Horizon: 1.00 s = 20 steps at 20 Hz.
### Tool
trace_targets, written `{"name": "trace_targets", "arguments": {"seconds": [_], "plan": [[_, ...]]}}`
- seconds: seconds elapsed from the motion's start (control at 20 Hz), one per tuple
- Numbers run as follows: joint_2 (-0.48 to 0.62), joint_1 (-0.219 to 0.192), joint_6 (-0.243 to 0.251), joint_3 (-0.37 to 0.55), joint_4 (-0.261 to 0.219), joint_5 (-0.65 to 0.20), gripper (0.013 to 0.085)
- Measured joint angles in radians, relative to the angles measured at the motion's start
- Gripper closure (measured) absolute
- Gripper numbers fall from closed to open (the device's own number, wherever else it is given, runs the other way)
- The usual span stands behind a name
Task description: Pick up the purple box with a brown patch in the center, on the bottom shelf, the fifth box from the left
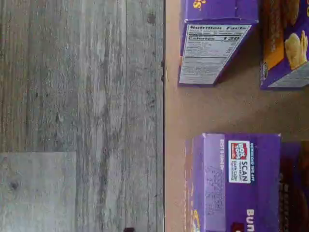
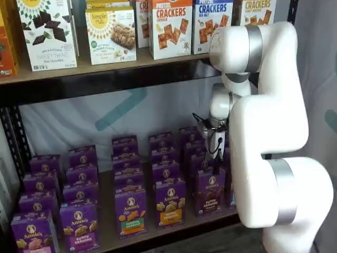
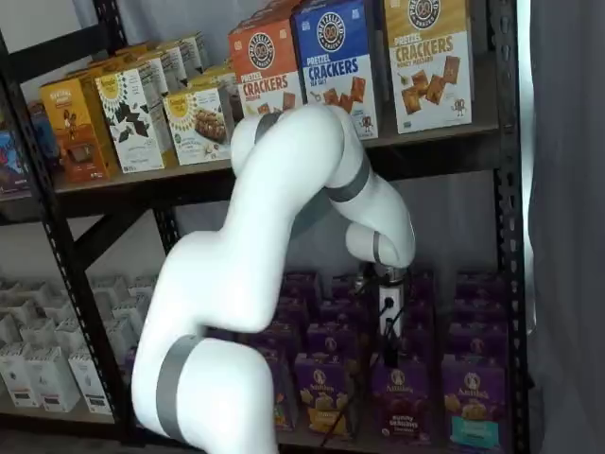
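The purple box [image 2: 210,191] with the dark brown cookie picture stands at the front of the bottom shelf [image 2: 155,234], near the right end of the front row; it also shows in a shelf view [image 3: 399,397]. My gripper [image 2: 217,163] hangs straight down just above and slightly behind this box, and shows in both shelf views [image 3: 388,346]. Its black fingers are seen side-on with cables beside them, so no gap can be judged. In the wrist view the box's top flap [image 1: 236,181] with a "SCAN" label sits on the tan board [image 1: 217,108].
Purple cartons with orange crackers [image 2: 170,203] stand to the left, and a green-banded one [image 3: 470,411] to the right. More purple boxes fill the rows behind. The upper shelf [image 2: 131,71] carries cracker boxes. A black upright [image 3: 506,236] stands right. Grey floor [image 1: 72,96] lies below the shelf edge.
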Motion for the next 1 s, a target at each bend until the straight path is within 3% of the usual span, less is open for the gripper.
{"name": "trace_targets", "arguments": {"seconds": [0.15, 0.55, 1.0], "plan": [[0.002, -0.002, 0.013, -0.025, -0.017, 0.076, 0.0130], [0.012, 0.000, 0.024, -0.040, -0.028, 0.107, 0.0130], [0.104, -0.010, 0.022, -0.180, -0.035, 0.171, 0.0130]]}}
